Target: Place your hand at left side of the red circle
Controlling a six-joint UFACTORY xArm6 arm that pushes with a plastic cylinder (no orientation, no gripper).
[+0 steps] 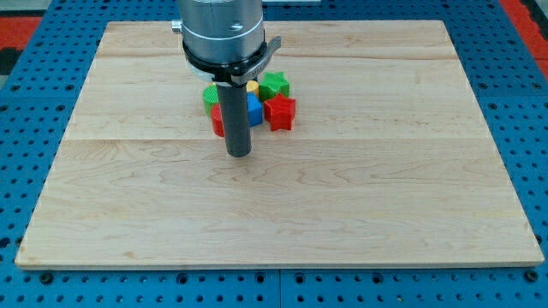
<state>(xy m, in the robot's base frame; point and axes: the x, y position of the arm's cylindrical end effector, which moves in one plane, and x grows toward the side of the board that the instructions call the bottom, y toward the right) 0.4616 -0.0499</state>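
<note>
My tip [238,154] rests on the wooden board [128,188], just below a tight cluster of blocks near the view's top centre. The red circle [217,121] is largely hidden behind my rod; only its left edge shows, a little above and left of the tip. A red star [280,112] sits at the cluster's right. A green star [274,84] lies above it. A green round block [211,95] is at the cluster's left. A blue block [255,109] and a yellow block [252,86] peek out beside the rod.
The arm's grey cylindrical body [221,30] hangs over the cluster's top. A blue perforated table [34,103] surrounds the board on all sides.
</note>
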